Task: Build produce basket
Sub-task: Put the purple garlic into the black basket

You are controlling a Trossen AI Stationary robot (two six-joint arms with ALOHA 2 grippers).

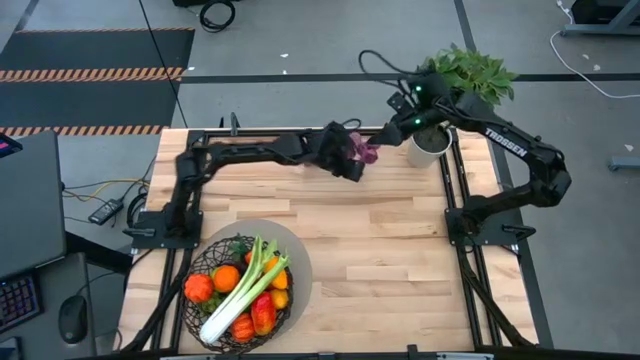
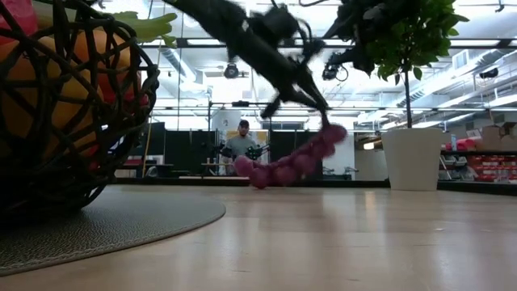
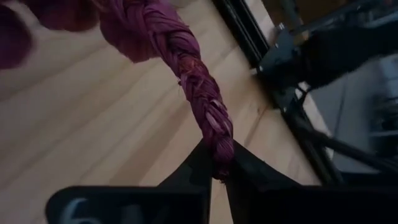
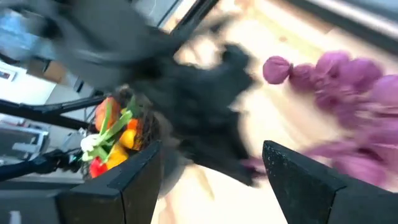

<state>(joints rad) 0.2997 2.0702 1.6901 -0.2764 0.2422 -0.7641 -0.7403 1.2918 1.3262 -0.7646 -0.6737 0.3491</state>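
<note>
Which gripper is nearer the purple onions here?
Left. The left gripper is shut on the purple onions' stem, holding the bunch off the table. The right gripper is open, close beside the bunch by the white plant pot, not touching it.

Both arms (image 1: 250,152) were matte black with black cables; the right arm (image 1: 510,140) bore white "TROSSEN" lettering.

Onions (image 3: 186,68) cut off at wrist picture's edge, stem end buried between my left hand's (image 3: 217,163) fingers. Basket (image 2: 56,113) cropped in low view.
</note>
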